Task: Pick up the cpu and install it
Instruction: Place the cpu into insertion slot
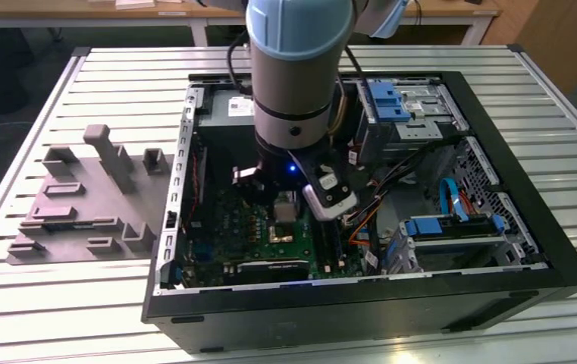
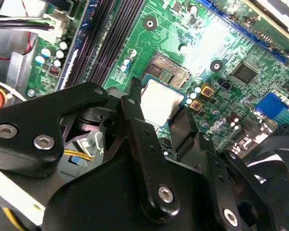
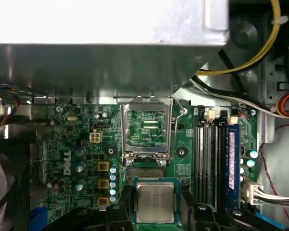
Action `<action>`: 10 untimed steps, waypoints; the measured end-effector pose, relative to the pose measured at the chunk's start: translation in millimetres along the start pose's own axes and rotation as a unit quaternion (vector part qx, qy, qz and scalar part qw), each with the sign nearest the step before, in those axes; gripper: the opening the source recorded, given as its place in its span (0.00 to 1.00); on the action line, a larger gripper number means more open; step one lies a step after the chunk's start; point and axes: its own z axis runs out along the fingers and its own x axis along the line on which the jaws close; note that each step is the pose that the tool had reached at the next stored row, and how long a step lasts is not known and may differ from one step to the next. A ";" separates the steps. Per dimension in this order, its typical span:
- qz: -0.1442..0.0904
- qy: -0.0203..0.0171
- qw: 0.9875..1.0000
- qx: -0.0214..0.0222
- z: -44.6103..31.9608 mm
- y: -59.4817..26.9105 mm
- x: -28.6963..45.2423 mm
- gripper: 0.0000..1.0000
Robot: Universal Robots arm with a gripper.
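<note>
The cpu [image 3: 155, 202] is a small square chip with a silvery top and a blue-green rim. My gripper [image 3: 155, 208] is shut on it, one black finger [image 3: 126, 204] against each side. It hangs just above the green motherboard [image 3: 77, 144], beside the bare socket [image 3: 147, 172], whose silver metal frame [image 3: 147, 126] stands flipped open. In the second wrist view the cpu [image 2: 160, 98] sits between the fingers [image 2: 135, 113] next to the socket [image 2: 169, 71]. In the exterior view the gripper [image 1: 286, 208] reaches down into the black computer case [image 1: 531, 220].
Memory slots [image 3: 214, 159] run beside the socket, with cable bundles [image 3: 279, 103] past them. A grey metal box [image 3: 101, 62] overhangs the board. Blue drive brackets [image 1: 450, 226] fill the exterior view's right. A grey plastic block fixture [image 1: 86, 205] lies outside the case.
</note>
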 end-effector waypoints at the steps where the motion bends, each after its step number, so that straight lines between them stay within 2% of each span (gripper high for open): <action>1: 0.000 0.000 1.000 0.000 1.8 -0.1 0.1 0.47; 6: -0.001 0.001 1.000 0.000 10.1 -0.4 1.7 0.47; 10: -0.001 0.001 1.000 0.000 12.2 -0.5 3.0 0.47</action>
